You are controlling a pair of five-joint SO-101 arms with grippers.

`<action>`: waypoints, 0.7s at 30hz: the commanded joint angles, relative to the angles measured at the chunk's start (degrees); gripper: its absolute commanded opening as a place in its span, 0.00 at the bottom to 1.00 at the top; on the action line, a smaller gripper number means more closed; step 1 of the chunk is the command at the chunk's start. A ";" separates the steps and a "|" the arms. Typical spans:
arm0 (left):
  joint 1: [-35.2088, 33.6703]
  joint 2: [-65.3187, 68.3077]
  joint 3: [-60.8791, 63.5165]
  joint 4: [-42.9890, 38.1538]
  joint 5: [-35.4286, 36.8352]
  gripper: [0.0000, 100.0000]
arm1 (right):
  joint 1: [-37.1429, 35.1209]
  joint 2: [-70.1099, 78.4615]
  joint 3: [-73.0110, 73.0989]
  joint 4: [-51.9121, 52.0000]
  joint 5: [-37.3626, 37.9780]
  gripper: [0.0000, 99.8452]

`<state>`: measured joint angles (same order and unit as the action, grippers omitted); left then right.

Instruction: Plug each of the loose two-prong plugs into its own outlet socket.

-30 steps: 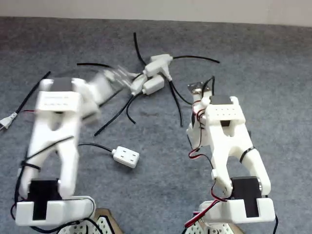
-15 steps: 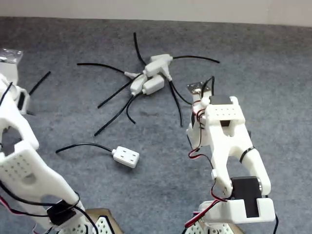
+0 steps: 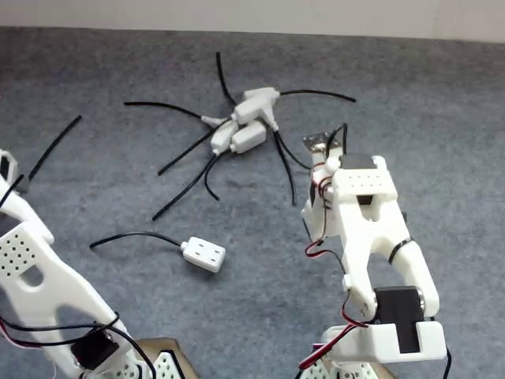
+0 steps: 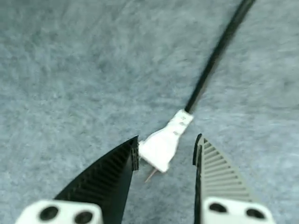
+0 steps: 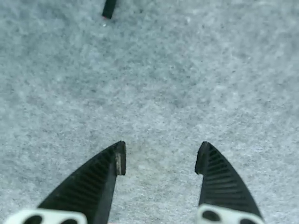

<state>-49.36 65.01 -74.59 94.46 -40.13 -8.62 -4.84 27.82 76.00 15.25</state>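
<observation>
hovering with its jaws spread, the left pincer point(image 4: 167, 140) brackets a loose white two-prong plug point(image 4: 161, 148) lying flat on the grey carpeted surface point(image 4: 70, 70). the plug's prongs aim back toward the pincer and its black cord point(image 4: 216, 55) trails away. one fingertip sits just beside the plug's body, the other a little apart. the step in hand looks like the pickup of this plug. the next move calls for settling lower and closing squarely across the body, clear of the prongs, then carrying it to the free outlet socket point(image 3: 203, 253) near mid-surface. the right pincer point(image 5: 161, 156), also open and empty, hangs over bare carpet.
</observation>
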 commanded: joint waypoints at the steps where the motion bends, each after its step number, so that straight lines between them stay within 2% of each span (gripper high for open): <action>1: -0.40 0.13 -3.21 1.41 -1.93 0.20 | -0.40 -2.68 -0.13 0.04 0.00 0.24; 11: -0.13 5.58 -3.12 1.49 -3.25 0.20 | -0.40 -2.68 -0.13 0.13 0.09 0.24; 16: -0.13 6.81 -3.12 1.49 -3.60 0.07 | -0.40 -2.68 -0.13 0.22 0.09 0.24; 21: 0.04 6.64 -3.47 4.13 -3.69 0.06 | -0.40 -2.68 -0.13 0.22 0.09 0.24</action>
<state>-49.27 71.60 -77.85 96.04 -43.38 -8.62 -4.84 27.82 76.00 15.25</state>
